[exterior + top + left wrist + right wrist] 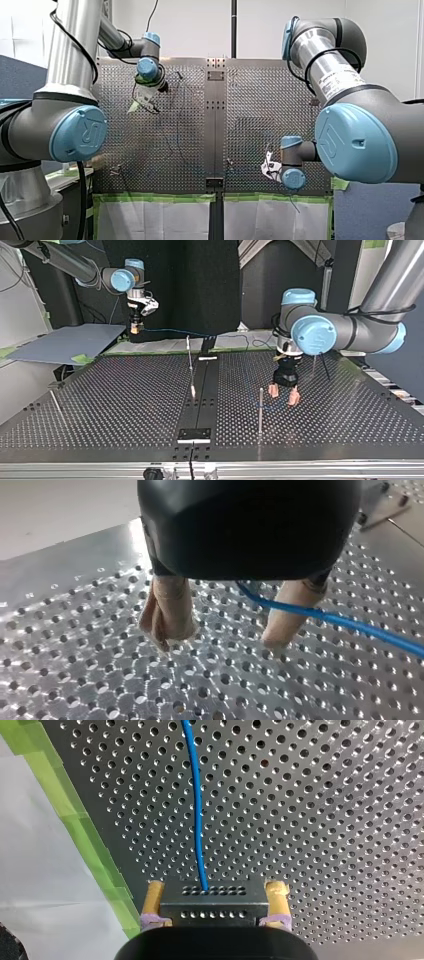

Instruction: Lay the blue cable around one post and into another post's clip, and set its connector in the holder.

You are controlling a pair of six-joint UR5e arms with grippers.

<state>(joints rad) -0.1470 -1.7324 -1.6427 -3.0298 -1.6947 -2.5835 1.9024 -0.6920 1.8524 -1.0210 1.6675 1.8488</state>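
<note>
- Nearby, thin posts (260,410) stand on the perforated table (125,405); green tape (90,835) lines the table's edge beside my right gripper (216,888).
- My left gripper (283,394) hangs low over the table, fingers wide apart and holding nothing. The blue cable (350,625) passes between them, crossing one finger (282,627).
- My right gripper's fingers clamp the black connector (212,909); the cable leads straight ahead from it.

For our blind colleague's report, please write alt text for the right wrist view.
My right gripper is shut on the dark connector, one finger on each side. The blue cable runs ahead from it over the perforated table, green tape along the table's edge.
</note>
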